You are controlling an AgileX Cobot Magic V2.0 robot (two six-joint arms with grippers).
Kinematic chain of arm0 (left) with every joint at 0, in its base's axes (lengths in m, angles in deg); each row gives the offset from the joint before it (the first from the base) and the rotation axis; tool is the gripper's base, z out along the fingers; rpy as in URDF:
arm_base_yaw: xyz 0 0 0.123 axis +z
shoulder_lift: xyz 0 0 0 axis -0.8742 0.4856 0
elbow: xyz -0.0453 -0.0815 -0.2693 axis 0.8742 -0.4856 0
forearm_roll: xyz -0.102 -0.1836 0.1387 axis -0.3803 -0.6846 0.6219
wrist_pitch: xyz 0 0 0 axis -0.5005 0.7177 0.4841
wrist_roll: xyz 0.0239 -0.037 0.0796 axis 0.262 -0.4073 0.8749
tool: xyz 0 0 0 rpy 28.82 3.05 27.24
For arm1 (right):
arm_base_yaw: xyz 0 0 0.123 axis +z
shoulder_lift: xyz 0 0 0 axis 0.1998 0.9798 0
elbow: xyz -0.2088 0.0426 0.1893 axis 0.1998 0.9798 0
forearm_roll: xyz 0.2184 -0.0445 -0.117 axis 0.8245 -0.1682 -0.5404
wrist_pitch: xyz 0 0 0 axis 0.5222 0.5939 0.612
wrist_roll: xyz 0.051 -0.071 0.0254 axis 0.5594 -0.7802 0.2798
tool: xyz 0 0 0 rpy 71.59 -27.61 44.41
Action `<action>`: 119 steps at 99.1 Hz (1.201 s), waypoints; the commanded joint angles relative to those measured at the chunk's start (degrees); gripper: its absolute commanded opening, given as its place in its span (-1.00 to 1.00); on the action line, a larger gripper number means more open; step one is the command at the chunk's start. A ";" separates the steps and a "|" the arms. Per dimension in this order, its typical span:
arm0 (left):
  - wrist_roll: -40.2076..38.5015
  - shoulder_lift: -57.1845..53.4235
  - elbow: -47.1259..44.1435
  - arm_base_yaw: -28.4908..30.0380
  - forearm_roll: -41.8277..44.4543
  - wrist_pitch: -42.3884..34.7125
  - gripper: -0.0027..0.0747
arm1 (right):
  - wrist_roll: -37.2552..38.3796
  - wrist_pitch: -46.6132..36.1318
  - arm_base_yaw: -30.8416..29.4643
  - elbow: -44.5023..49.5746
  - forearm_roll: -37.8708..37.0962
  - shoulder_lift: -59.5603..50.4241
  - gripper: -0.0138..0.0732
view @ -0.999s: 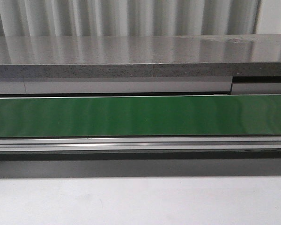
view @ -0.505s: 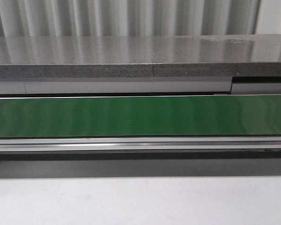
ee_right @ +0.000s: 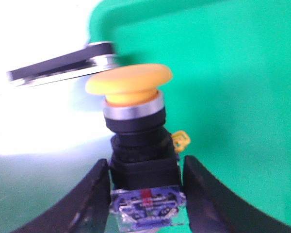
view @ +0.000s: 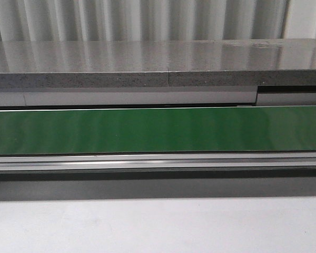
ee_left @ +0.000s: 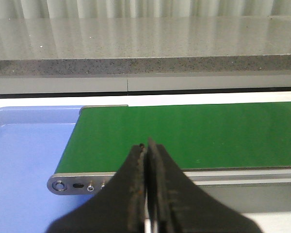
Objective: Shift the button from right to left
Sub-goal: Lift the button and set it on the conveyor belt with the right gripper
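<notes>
The left pincer (ee_left: pixel 146 145) is closed on nothing, over the green belt (ee_left: pixel 194 133) beside a blue tray (ee_left: pixel 24 160). The right pincer (ee_right: pixel 145 170) grips the button (ee_right: pixel 136 141) — yellow cap pointing away from it, so the right arm carries it leftward.

Corrugated wall (view: pixel 147 18) behind speckled grey counter (view: pixel 147 58)

Overexposed, blurred right wrist view.
</notes>
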 commanded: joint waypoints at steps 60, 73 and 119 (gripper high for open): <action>-0.37 -2.02 -1.47 0.04 -0.40 -4.65 -0.98 | -0.63 -1.72 10.15 6.66 0.44 3.60 0.03; -0.37 -2.02 -1.47 0.04 -0.40 -4.65 -0.98 | -0.63 -1.72 10.15 6.66 0.49 3.28 0.41; -0.37 -2.02 -1.47 0.04 -0.40 -4.65 -0.98 | -0.73 -3.22 11.43 6.66 1.09 -8.36 0.25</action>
